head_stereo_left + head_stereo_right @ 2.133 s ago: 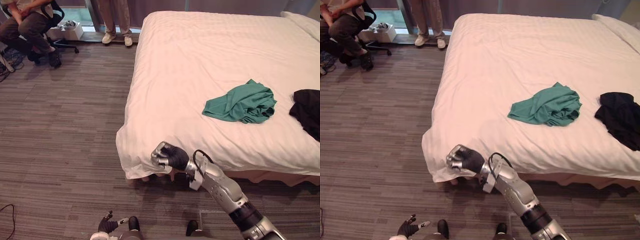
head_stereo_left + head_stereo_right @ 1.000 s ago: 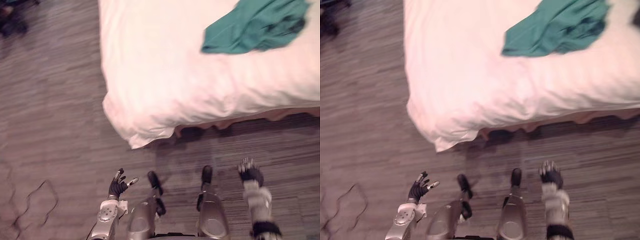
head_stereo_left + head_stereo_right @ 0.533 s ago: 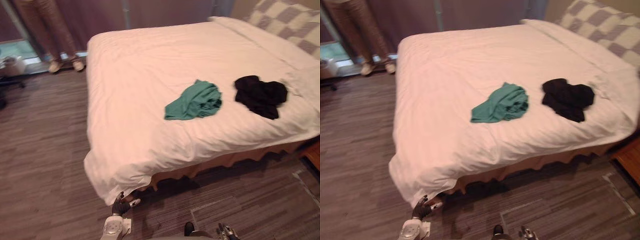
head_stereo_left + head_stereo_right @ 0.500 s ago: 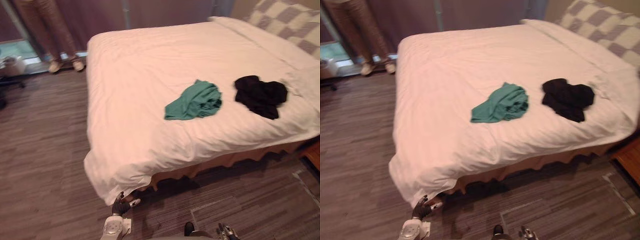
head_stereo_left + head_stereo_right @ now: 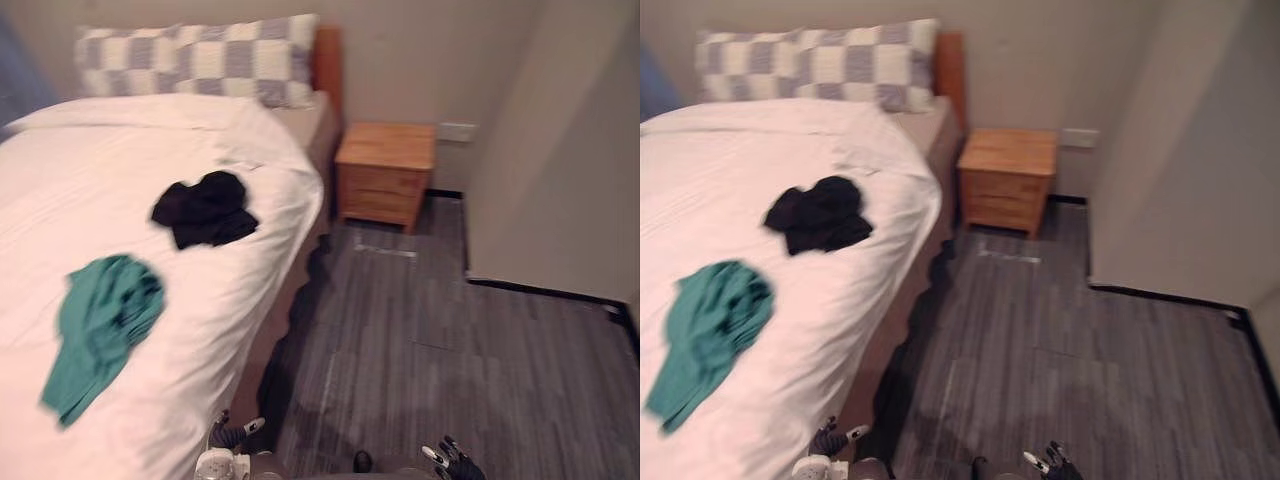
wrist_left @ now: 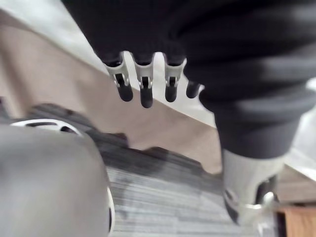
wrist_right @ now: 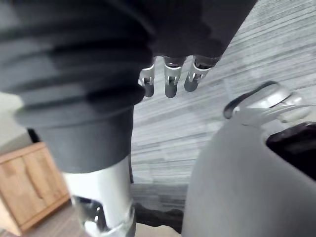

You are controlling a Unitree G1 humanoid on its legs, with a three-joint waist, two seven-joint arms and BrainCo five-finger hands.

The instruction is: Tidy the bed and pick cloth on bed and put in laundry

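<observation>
The bed (image 5: 70,180) takes up the left side of the head views, under a white cover; two cloths lie on it, apart from each other. The green cloth (image 5: 100,320) is crumpled and long, on the nearer part of the cover, not far from the bed's side edge; the black cloth (image 5: 205,208) is bunched in a heap farther up, nearer to the checked pillows (image 5: 200,60). The pillows lean at the head of the bed, against a wooden headboard (image 5: 325,60).

Just beside the head of the bed a wooden nightstand (image 5: 385,172) stands on the grey floor (image 5: 430,330), against the wall; its drawer fronts look closed, so what is in them is hidden.

Both hands hang low at the bottom edge of the head views, well apart from the cloths. The left hand (image 5: 232,436) is next to the bed's side; in its wrist view its fingers (image 6: 143,91) are straight and a little spread, and they hold nothing. The right hand (image 5: 455,463) is over the floor; its fingers (image 7: 169,83) are straight and loose too, with nothing between them.
</observation>
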